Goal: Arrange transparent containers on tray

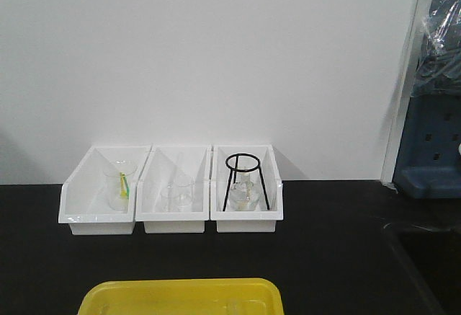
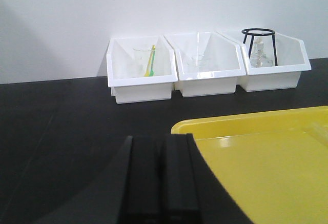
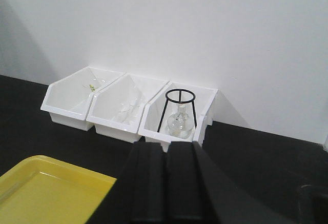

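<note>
The yellow tray (image 1: pixel 180 295) lies at the front of the black table. Three white bins stand at the back wall. A glass beaker (image 1: pixel 121 182) with a yellow-green stick in it stands in the left bin. Small beakers (image 1: pixel 176 196) and a slender test tube (image 2: pixel 197 47) are in the middle bin. A round flask (image 3: pixel 179 123) sits under the black ring stand (image 1: pixel 245 179) in the right bin. My left gripper (image 2: pixel 161 141) is shut and empty beside the tray's (image 2: pixel 256 157) left corner. Shut and empty too, my right gripper (image 3: pixel 166 146) hangs in front of the right bin.
The white bins (image 1: pixel 97 218) sit side by side against a white wall. A blue object (image 1: pixel 428 149) stands at the far right. A dark recessed edge (image 1: pixel 418 257) runs along the table's right side. Neither arm shows in the front view.
</note>
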